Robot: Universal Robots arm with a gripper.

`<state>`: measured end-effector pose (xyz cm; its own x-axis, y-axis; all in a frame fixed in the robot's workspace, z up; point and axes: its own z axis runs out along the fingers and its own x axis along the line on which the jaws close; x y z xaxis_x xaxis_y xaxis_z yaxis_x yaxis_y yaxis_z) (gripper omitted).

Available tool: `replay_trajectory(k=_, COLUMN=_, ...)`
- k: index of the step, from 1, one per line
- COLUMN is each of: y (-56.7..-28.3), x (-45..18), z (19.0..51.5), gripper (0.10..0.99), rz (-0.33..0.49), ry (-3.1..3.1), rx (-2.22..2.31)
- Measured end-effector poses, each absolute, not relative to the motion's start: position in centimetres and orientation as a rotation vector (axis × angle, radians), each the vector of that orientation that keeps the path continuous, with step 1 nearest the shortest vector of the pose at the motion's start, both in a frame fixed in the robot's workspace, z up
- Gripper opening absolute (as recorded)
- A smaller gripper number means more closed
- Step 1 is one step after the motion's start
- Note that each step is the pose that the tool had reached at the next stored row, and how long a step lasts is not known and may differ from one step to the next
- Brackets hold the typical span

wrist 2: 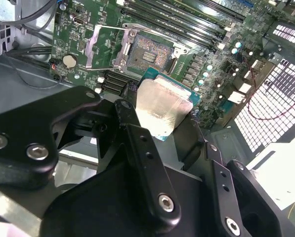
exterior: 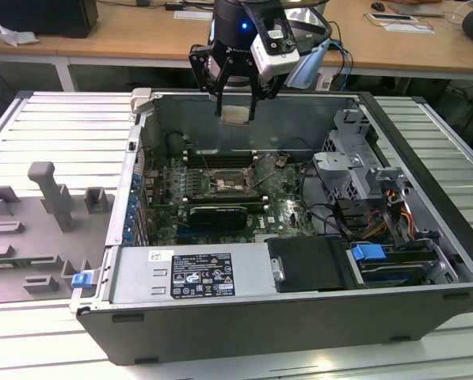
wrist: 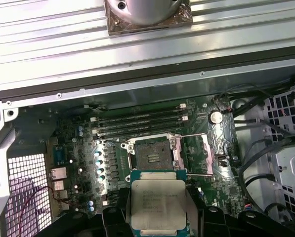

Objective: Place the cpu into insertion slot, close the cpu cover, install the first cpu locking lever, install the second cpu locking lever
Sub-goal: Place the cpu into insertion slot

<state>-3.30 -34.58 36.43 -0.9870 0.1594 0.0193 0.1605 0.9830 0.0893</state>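
In the exterior view the gripper [exterior: 236, 109], its fingers clamped on the cpu [exterior: 236, 115], hung well above the insertion slot [exterior: 230, 184]. In the second wrist view the cpu cover [wrist 2: 104, 47] stood swung open beside the bare insertion slot, leaving the way down free. In the first wrist view the cpu was near the insertion slot but not over it, so I judged it needed centring and squaring to the rim before a slow, level descent.

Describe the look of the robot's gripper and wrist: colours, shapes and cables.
The gripper is black, with jointed link-bar fingers fastened by silver screws. A blue light glows on the wrist above it, a silver-white camera box sits beside, and black and blue cables loop behind.
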Motion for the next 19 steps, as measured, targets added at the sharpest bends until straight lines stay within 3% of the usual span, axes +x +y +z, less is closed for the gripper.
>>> replay_trajectory(k=19, y=-34.58, x=-3.30, z=36.43, gripper=0.537, rz=-0.142, ry=-3.113, rx=-0.306)
